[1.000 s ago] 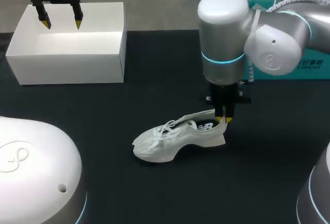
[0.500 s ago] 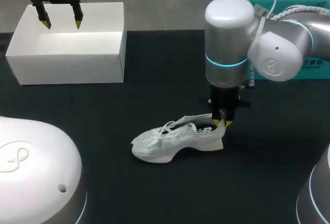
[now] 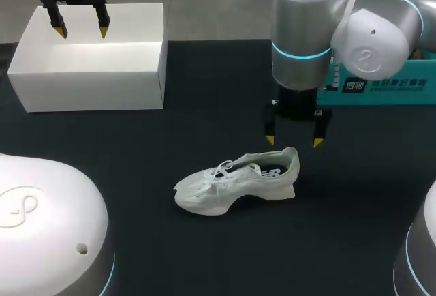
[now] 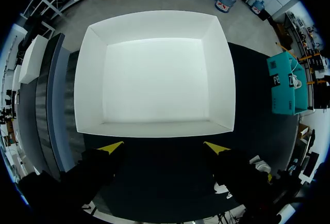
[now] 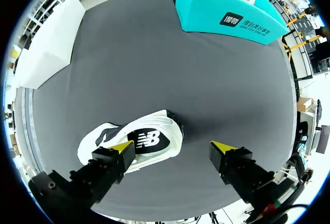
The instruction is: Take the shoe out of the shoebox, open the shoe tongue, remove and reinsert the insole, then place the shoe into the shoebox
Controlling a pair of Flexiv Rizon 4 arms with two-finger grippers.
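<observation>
Opening the tongue looks next: the shoe (image 3: 235,181) sits on the table (image 3: 204,119), seemingly upright, well apart from the box (image 3: 88,78). The right gripper (image 3: 293,140) hangs wide open above the heel — aim toward the laces and pinch only the tongue; the left gripper (image 3: 82,31), also wide, hovers over the box

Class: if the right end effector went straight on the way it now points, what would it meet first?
Probably the white shoe: its heel end lies under the open right end effector, nearer one finger. The other finger would come down on the black table. Its height is unclear.
</observation>
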